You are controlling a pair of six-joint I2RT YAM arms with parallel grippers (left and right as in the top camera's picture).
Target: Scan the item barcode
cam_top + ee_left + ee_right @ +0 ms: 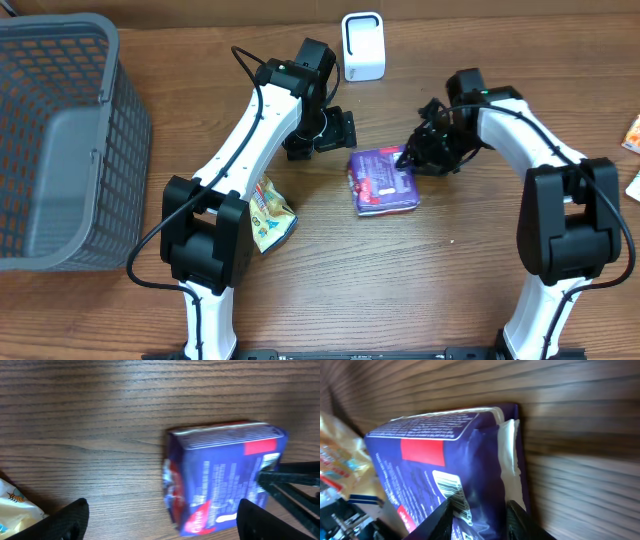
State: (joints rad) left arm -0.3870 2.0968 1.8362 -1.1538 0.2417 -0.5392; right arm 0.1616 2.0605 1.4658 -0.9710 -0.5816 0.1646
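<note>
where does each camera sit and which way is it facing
Overhead: above the table, looking straight down at both arms, the left gripper, right gripper and purple packet.
Left wrist: on the left arm, facing down at the table; its dark fingertips show at the bottom corners.
Right wrist: on the right arm, close on the packet; its fingers straddle one end.
Shared: all show the packet.

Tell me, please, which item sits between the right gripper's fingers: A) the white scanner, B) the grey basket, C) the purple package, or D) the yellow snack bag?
C: in the right wrist view the right gripper straddles the sealed end of the purple package.
</note>
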